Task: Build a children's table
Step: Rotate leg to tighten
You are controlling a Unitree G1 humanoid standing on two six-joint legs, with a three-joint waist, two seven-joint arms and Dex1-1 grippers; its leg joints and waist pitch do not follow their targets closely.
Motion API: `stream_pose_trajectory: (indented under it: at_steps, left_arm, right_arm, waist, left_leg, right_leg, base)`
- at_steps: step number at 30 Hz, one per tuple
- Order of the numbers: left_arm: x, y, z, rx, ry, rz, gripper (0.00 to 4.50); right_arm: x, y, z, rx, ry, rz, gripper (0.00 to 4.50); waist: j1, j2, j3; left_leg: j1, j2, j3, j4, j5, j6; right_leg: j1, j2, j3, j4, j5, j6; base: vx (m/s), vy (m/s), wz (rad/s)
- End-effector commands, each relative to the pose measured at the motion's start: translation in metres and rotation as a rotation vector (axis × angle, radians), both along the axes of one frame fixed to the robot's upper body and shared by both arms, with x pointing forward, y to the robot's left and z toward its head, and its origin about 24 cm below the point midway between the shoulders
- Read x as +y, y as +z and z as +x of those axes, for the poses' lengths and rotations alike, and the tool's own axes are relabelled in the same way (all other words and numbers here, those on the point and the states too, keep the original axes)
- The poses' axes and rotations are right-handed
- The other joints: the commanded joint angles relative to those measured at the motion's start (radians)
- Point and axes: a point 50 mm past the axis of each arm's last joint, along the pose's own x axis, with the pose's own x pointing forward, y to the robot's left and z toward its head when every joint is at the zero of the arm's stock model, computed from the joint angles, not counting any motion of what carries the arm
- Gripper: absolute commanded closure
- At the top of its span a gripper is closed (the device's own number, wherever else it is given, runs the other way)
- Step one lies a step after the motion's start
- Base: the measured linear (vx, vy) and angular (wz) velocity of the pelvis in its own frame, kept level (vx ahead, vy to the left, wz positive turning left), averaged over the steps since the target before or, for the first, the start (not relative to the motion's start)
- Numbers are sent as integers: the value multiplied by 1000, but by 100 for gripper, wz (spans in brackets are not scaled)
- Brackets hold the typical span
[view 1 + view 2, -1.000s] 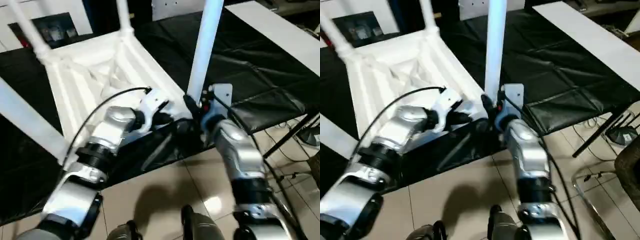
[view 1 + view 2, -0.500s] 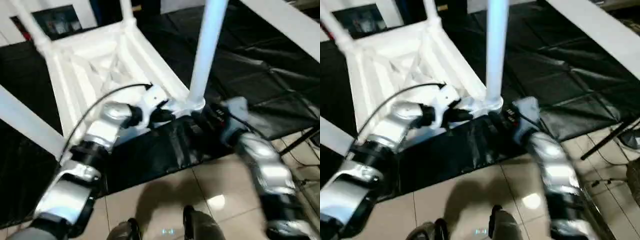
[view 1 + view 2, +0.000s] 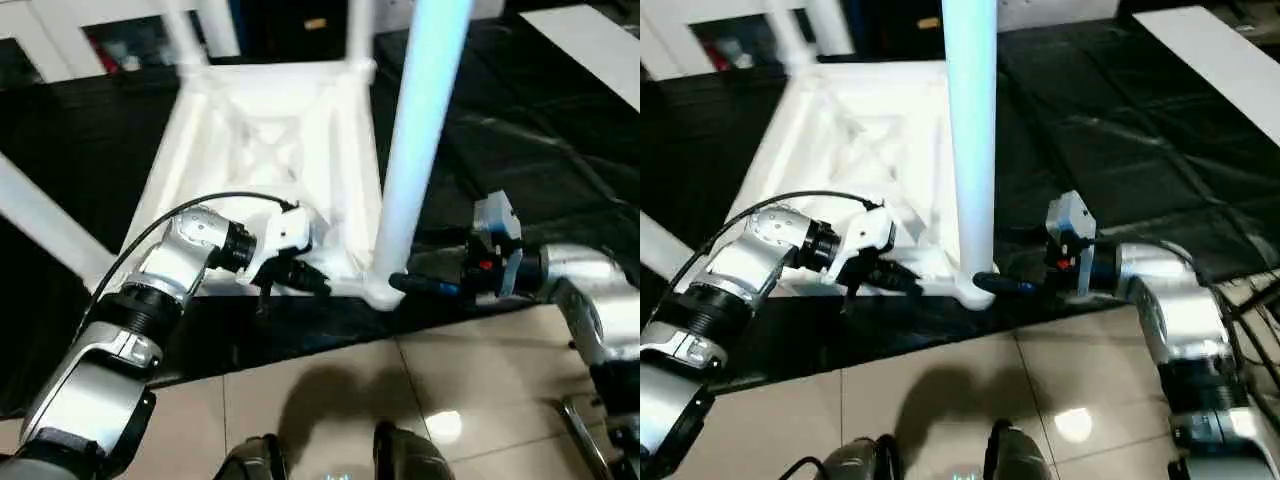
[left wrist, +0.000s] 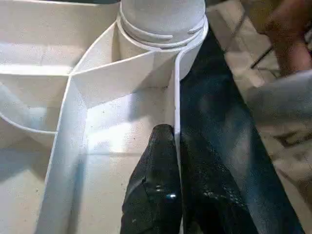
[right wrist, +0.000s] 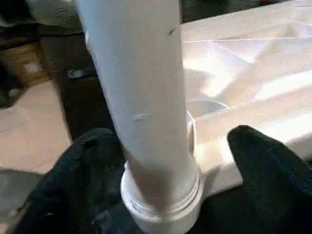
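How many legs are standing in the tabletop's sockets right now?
4: the near right leg by the right end effector, the near left leg, the far left leg and the far right leg.

your left gripper [image 4: 176, 146] pinches the thin white plastic side wall of the upside-down table top [image 4: 105, 131], one black finger [image 4: 156, 185] each side, near the round white leg [image 4: 163, 19] in its corner socket.

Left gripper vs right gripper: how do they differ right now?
The left gripper is pinched on the tabletop's side wall, one finger inside and one outside; the right gripper is open, its fingers either side of the near leg at its base. The left meets the table from the robot's left, the right from its right. Both work the near corner socket.
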Motion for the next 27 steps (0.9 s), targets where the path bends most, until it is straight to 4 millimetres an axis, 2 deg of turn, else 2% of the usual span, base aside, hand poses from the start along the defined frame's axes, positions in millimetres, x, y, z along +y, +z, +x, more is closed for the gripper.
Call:
stream_pose_trajectory:
  at_steps: [1, 2, 3, 4, 5, 6, 9, 11, 13, 15, 16, 22, 23, 24, 25, 26, 27]
  left_arm:
    - [-2, -7, -6, 39, -97, 73, 450]
    - [-1, -6, -6, 42, -111, 79, 450]
    - [0, -6, -7, 45, -127, 86, 450]
    - [0, -6, -7, 45, -133, 89, 450]
    - [0, -5, -7, 45, -137, 91, 450]
    - [0, -5, -7, 44, -144, 96, 450]
    - [0, -5, -6, 40, -149, 103, 450]
    - [0, -5, -6, 40, -147, 102, 450]
    - [1, -5, -6, 41, -145, 103, 450]
    - [1, -5, -6, 43, -143, 104, 450]
    - [2, -6, -6, 44, -142, 106, 450]
    - [4, -7, -5, 52, -136, 110, 450]
    - [4, -7, -5, 58, -129, 108, 450]
    - [4, -8, -5, 59, -123, 106, 450]
    - [4, -8, -5, 60, -108, 101, 450]
    - [3, -8, -4, 65, -86, 92, 450]
    - [2, -8, -2, 67, -54, 84, 450]
  right_arm:
    - [3, -4, -1, 33, 77, -38, 62]
    - [4, -5, 0, 44, 105, -51, 73]
    - [6, -5, 2, 57, 139, -67, 84]
    - [6, -5, 3, 60, 155, -74, 84]
    - [7, -6, 4, 63, 166, -80, 99]
    - [8, -5, 6, 67, 191, -88, 108]
    - [13, -3, 10, 70, 238, -97, 126]
    - [15, -2, 11, 68, 251, -94, 126]
    - [17, -1, 11, 71, 269, -88, 152]
    - [18, -1, 10, 75, 284, -87, 152]
    - [19, -2, 9, 89, 305, -79, 162]
    - [20, -4, 7, 121, 340, -64, 220]
    - [20, -4, 6, 135, 344, -48, 220]
    - [21, -5, 5, 142, 344, -41, 238]
    - [21, -5, 3, 150, 335, -29, 238]
    - [23, -6, 1, 161, 315, -18, 242]
    - [25, -7, 0, 170, 290, -5, 244]
  waist:
    - [-3, -25, -86]
    - [0, -23, -89]
    - [2, -28, -93]
    - [1, -28, -96]
    - [4, -28, -98]
    - [5, -31, -97]
    - [9, -32, -94]
    - [12, -32, -94]
    - [14, -41, -91]
    - [16, -40, -90]
    - [16, -43, -89]
    - [20, -41, -88]
    - [23, -34, -87]
    - [24, -36, -88]
    - [26, -30, -87]
    - [26, -33, -87]
    - [29, -29, -86]
  left_leg:
    - [15, 45, -10, -72, -156, 128]
    - [14, 46, -9, -72, -128, 137]
    - [17, 46, -7, -69, -102, 150]
    - [12, 43, -8, -66, -79, 161]
    - [15, 44, -5, -64, -50, 181]
    - [12, 42, -3, -62, -34, 198]
    - [11, 44, -3, -61, -29, 214]
    - [12, 45, -3, -61, -34, 210]
    - [13, 46, -2, -64, -49, 199]
    - [13, 45, -3, -65, -61, 188]
    - [13, 45, -2, -65, -66, 183]
    - [14, 45, -2, -68, -76, 172]
    - [15, 46, -3, -68, -76, 170]
    - [16, 46, -2, -68, -74, 170]
    - [17, 47, -3, -68, -73, 168]
    - [16, 47, -2, -69, -73, 168]
    - [17, 49, -4, -71, -72, 163]
  right_leg:
    - [68, -42, 53, -62, -345, -236]
    - [68, -40, 55, -56, -298, -251]
    - [66, -39, 58, -48, -241, -271]
    - [71, -38, 57, -41, -209, -283]
    - [68, -39, 59, -36, -163, -296]
    - [68, -40, 59, -34, -143, -304]
    - [68, -43, 60, -34, -157, -303]
    - [68, -44, 61, -35, -169, -301]
    - [68, -43, 61, -38, -194, -297]
    - [69, -45, 62, -40, -220, -291]
    - [69, -44, 62, -42, -228, -288]
    - [68, -43, 63, -45, -243, -285]
    - [68, -44, 63, -44, -243, -286]
    - [68, -43, 63, -45, -239, -286]
    - [67, -42, 63, -43, -231, -290]
    - [68, -41, 63, -44, -226, -290]
    - [68, -41, 64, -43, -217, -293]
  base:
    - [0, 0, 0]
    - [0, 0, 0]
    - [0, 0, 0]
    - [0, 0, 0]
    - [0, 0, 0]
    - [0, 0, 0]
    - [0, 0, 0]
    - [0, 0, 0]
    - [0, 0, 0]
    - [0, 0, 0]
    - [0, 0, 0]
    - [0, 0, 0]
    - [0, 0, 0]
    - [0, 0, 0]
    - [0, 0, 0]
    - [0, 0, 0]
    - [0, 0, 0]
